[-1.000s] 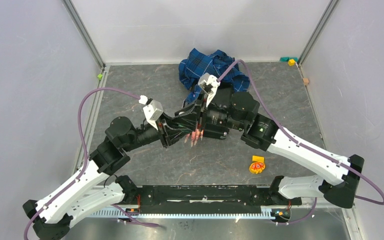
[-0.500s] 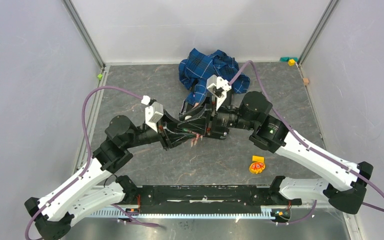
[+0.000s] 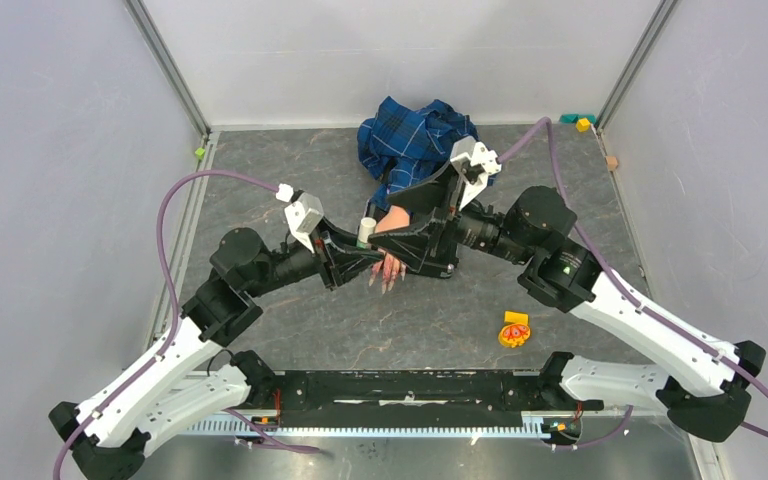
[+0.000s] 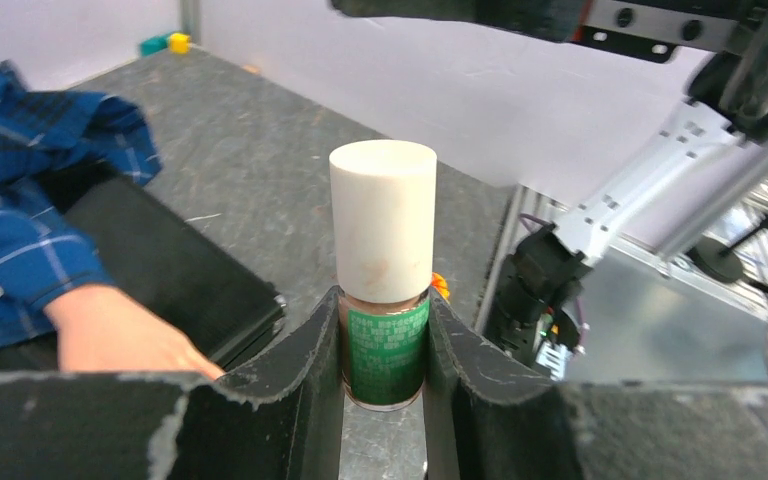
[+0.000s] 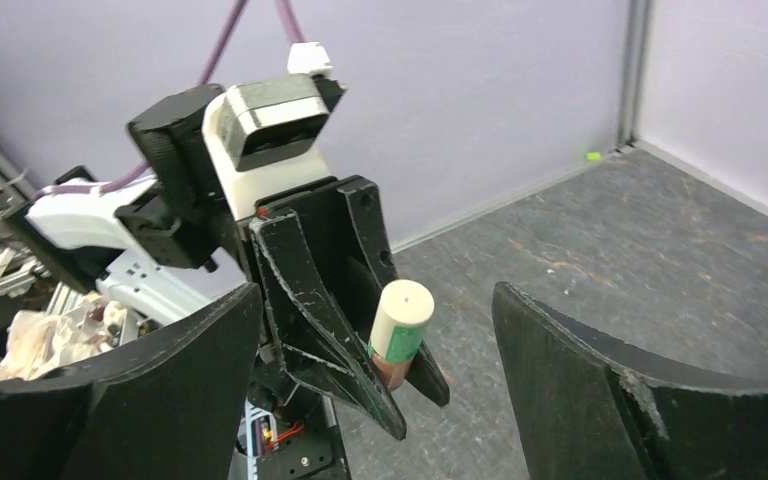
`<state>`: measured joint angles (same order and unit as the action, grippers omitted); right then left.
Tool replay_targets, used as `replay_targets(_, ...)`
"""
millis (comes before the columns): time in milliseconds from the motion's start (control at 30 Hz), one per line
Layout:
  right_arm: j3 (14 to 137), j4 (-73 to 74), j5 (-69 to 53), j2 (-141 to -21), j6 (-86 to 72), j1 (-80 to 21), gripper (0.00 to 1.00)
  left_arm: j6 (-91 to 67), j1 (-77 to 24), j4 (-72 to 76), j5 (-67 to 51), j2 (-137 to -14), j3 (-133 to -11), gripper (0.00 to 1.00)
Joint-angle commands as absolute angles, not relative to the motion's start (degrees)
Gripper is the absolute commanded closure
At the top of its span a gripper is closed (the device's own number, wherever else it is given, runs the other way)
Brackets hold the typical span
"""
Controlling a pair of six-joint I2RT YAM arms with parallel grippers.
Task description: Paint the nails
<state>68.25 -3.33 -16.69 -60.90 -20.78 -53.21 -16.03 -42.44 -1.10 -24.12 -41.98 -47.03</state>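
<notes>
The nails [image 3: 388, 274] lie near the middle of the table [image 3: 290, 170], a small fan of pink-red spikes pointing toward the near edge. They tip the fingers of the pale hand [image 3: 395, 218], which rests on a black case. Its blue plaid sleeve [image 3: 415, 140] is bunched behind it toward the far wall. From above we see only the nails and a patch of the back of the hand, because the right gripper [image 3: 407, 248] covers the rest.

That gripper stands released, its two black fingers [image 5: 170, 400] spread wide and closing on nothing. In its own wrist view the gap between them frames the left gripper and what it carries. From above it sits over the hand, and whether it touches the hand we cannot tell.

The left gripper [image 4: 384, 330] is clenched on a bottle [image 4: 387, 350], with a finger pressed to each side of the green label. The bottle stands upright, and its white cap [image 4: 383, 230] is on and rises clear above the fingertips. In the top view it is just beside the hand, on the left. In the left wrist view the hand and sleeve show to the left of the bottle.

Farther out, an orange-and-yellow thing [image 3: 513, 330] lies well apart from the hand, toward the near right. Small blocks sit at the table's edges: a green one [image 3: 200, 152] at the far left, a yellow one [image 3: 583, 124] and a teal one [image 3: 568, 118] in the far right corner, and a tan one [image 3: 612, 161] along the right edge.
</notes>
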Motion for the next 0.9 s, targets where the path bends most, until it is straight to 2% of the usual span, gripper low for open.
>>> replay_targets(0,68.0,-2.1,-10.3,-61.9,-23.8,-53.0,0.14,-16.3,-42.0,-4.2,-14.7,-41.3,-48.1,0.98)
replay_targets(333,68.1,-4.8,-14.2,-66.4,-27.6,-53.2,0.28,-17.3,-40.7,-5.6,-11.5,-41.9,-48.5,0.98)
replay_targets(867,69.4,-5.9,-16.6,-70.9,-28.9,-54.0,0.36,-18.0,-40.0,-4.6,-13.5,-42.7,-48.2,0.98)
